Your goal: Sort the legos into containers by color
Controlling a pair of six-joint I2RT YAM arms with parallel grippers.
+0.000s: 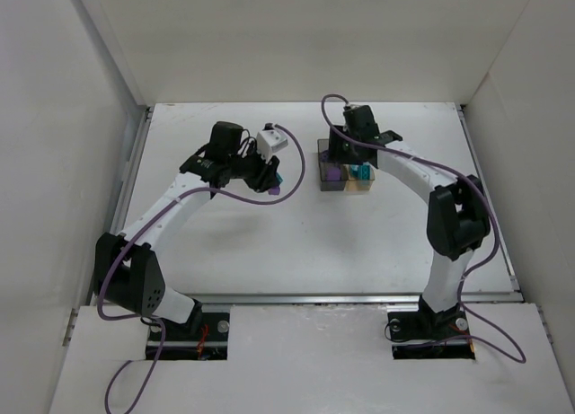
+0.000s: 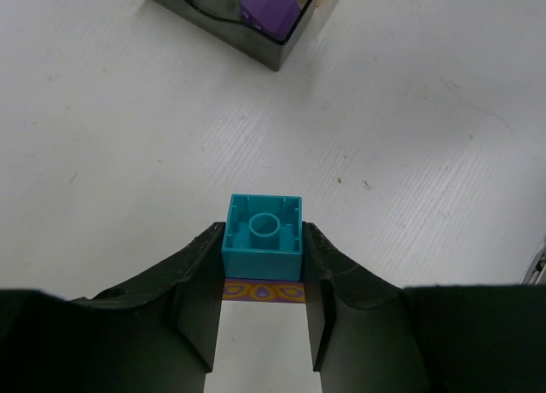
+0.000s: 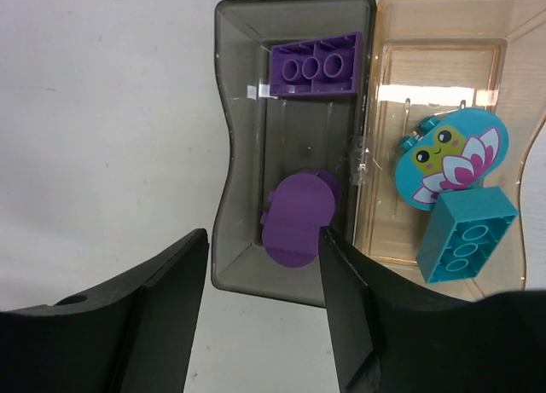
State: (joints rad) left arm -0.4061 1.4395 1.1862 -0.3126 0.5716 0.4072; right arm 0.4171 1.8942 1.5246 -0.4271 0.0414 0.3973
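Note:
My left gripper [image 2: 263, 233] is shut on a teal lego [image 2: 263, 227] that shows its hollow underside, with a purple patterned piece [image 2: 264, 291] against it. It hovers over the table, left of the containers [image 1: 346, 176]. The smoky grey container [image 3: 239, 154] holds a purple brick [image 3: 316, 66] and a round purple piece [image 3: 294, 218]. The amber container [image 3: 392, 52] joined to it holds a teal oval with a frog face [image 3: 452, 154] and a teal brick [image 3: 467, 233]. My right gripper [image 3: 263, 239] stands open above the grey container's near end, holding nothing.
White walls [image 1: 108, 162] enclose the table on the left, back and right. A metal rail [image 1: 314, 297] runs along the front edge by the arm bases. The grey container's corner [image 2: 281, 56] shows at the top of the left wrist view.

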